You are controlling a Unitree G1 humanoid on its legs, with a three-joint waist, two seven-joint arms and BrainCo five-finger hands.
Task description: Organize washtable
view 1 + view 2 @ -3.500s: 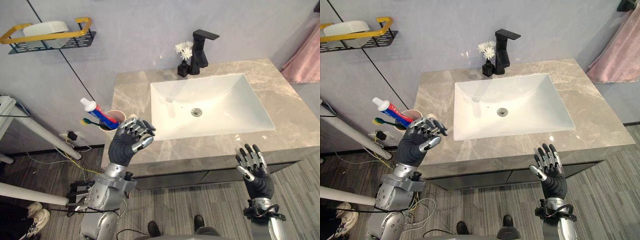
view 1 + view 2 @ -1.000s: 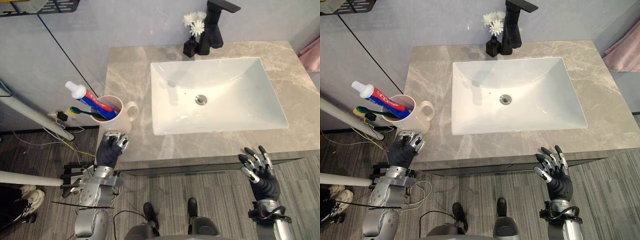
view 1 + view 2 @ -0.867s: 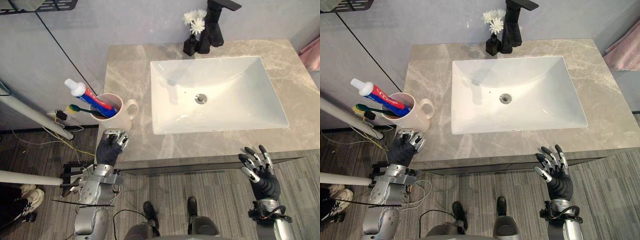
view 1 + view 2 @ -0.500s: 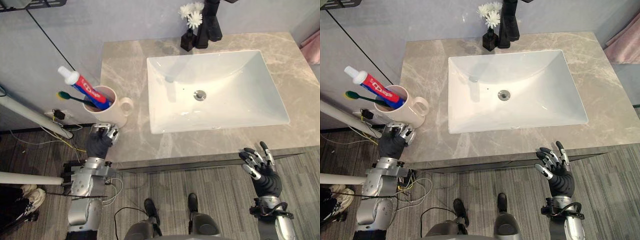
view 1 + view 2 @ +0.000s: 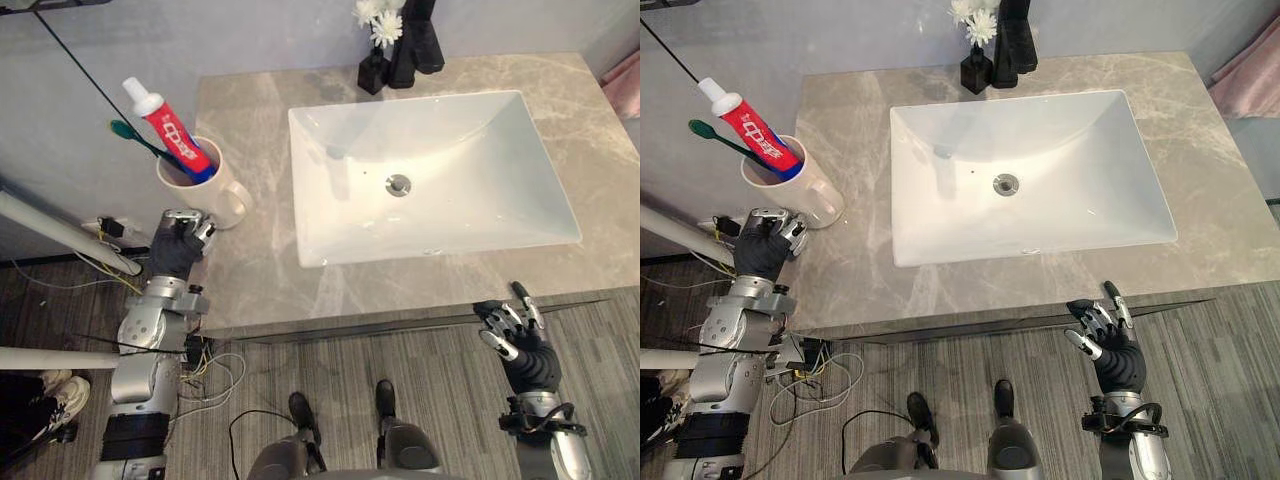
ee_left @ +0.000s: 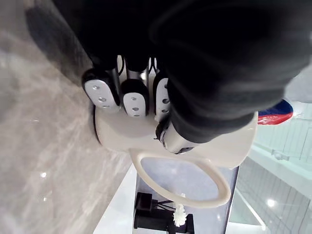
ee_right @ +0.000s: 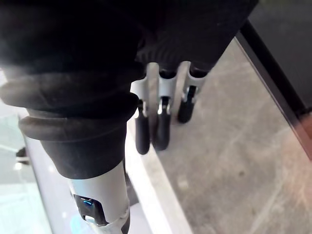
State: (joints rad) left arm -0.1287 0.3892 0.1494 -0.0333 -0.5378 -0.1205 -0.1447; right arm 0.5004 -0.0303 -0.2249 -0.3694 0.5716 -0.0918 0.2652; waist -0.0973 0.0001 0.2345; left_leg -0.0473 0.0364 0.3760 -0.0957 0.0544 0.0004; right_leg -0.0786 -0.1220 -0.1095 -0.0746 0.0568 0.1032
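Mug-placing step: the left hand, fingers curled, rests against the cream mug at the countertop's left edge. The right hand hangs spread-fingered below the front edge. Next, probably, the mug needs pushing inward.

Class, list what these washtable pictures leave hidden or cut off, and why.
1. Faucet: top cut off by the head views' upper edge.
2. Pink towel: mostly beyond the right edge.
3. Toothpaste and toothbrush: lower ends hidden inside the mug.
4. Left hand: its dark cover hides part of the mug.
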